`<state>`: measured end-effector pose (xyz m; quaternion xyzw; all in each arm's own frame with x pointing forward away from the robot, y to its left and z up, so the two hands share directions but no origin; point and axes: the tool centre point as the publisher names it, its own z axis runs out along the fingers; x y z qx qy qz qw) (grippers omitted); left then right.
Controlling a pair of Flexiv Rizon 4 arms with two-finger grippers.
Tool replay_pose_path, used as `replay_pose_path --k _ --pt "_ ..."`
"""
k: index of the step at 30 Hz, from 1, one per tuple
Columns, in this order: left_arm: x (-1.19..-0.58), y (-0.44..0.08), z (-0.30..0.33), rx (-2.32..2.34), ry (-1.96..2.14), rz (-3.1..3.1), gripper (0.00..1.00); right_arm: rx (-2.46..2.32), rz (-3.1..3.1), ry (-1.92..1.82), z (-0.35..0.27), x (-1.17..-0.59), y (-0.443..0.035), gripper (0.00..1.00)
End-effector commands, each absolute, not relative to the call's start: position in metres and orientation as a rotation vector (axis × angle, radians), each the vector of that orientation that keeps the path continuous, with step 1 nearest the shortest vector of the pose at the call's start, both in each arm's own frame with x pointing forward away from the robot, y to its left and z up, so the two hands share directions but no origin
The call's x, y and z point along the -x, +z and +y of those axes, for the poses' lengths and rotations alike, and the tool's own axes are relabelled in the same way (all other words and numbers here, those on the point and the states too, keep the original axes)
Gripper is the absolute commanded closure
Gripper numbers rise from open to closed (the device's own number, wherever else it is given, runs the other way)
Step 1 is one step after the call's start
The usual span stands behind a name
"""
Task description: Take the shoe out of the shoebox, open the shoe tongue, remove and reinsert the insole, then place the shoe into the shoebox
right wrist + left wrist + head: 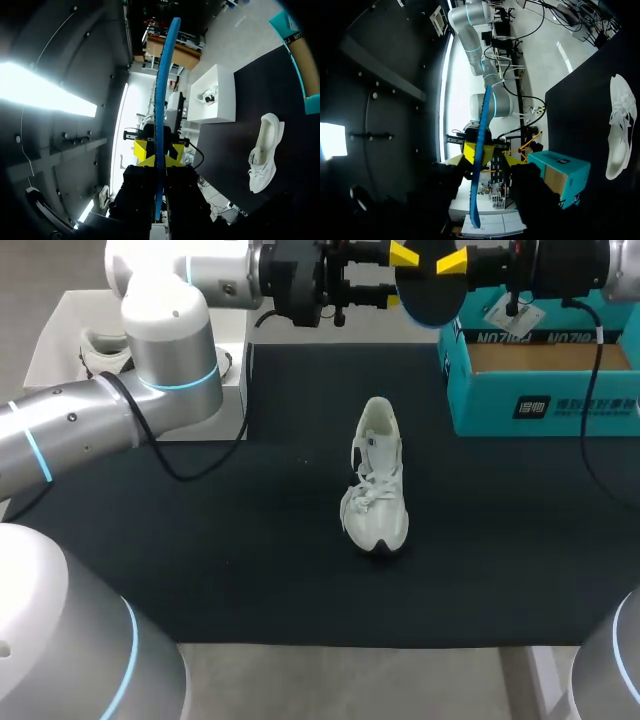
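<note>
- Right pincer [159,152] is clenched on the blue insole [430,300], gripping it edge-on between its yellow tips, raised above the far side of the counter [250,540].
- Left pincer [397,278] faces it tip to tip. Its fingers are spread wide to either side of the same insole and, as far as its wrist view shows, are not pressing it: released.
- White shoe [378,480] lies on the counter below both pincers and nearer the robot, well apart from the insole and slightly toward the left arm's side.
- Shoe's long axis runs from the far side toward the robot, roughly square to the line joining the two pincers.
- Neither arm is clearly nearer the shoe. Because the right one carries the insole, reinsertion likely means lowering it and turning it into line with the shoe.
- Teal shoebox [540,390] stands open beside the right arm, apart from the shoe.
</note>
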<state>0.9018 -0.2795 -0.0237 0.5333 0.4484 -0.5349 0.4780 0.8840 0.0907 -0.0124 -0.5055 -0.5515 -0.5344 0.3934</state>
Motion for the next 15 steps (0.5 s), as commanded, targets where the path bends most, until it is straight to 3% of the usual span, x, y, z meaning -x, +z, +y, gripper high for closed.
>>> replay_pose_path --k 1,15 --pt "-0.894 -0.031 -0.236 -1.357 -1.256 1.174 0.0 1.293 -1.403 -1.362 0.086 -0.881 -0.011 1.0" --pt "-0.861 -0.057 -0.116 -1.487 -1.139 1.403 0.0 1.301 -1.423 -1.377 0.083 -0.883 -0.005 1.0"
